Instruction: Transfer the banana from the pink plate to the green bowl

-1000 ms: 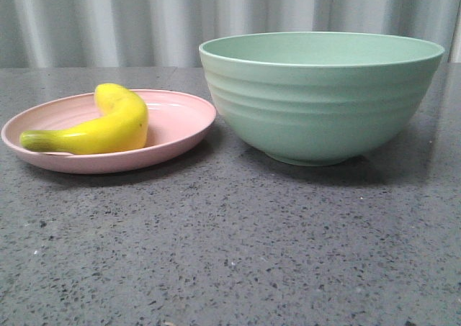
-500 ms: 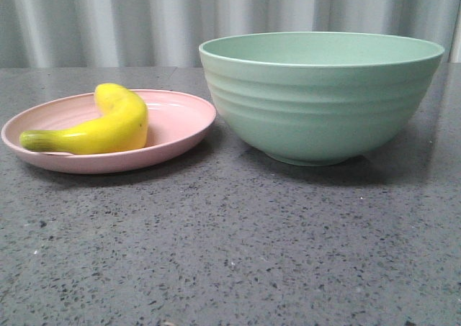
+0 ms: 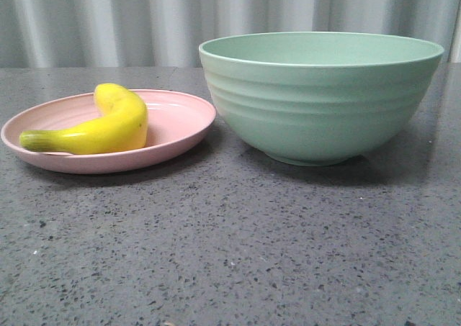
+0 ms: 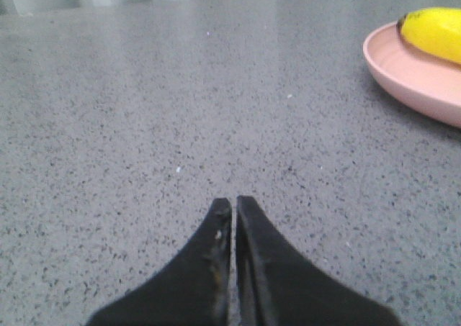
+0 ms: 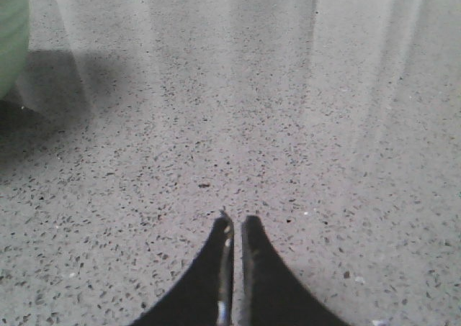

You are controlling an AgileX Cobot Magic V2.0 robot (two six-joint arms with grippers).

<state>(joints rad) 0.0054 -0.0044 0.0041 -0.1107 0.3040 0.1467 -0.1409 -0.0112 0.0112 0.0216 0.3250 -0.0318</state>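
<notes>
The yellow banana (image 3: 101,124) lies curved on the pink plate (image 3: 180,117) at the left of the front view. The mint-green bowl (image 3: 320,99) stands upright just right of the plate. Neither gripper shows in the front view. In the left wrist view my left gripper (image 4: 234,202) is shut and empty low over the table, with the plate's rim (image 4: 403,78) and the banana's end (image 4: 436,32) some way off. In the right wrist view my right gripper (image 5: 236,220) is shut and empty over the table, with the bowl's side (image 5: 11,34) far off at the edge.
A dark speckled stone tabletop (image 3: 230,247) carries everything. A pale pleated curtain (image 3: 108,16) hangs behind the table's far edge.
</notes>
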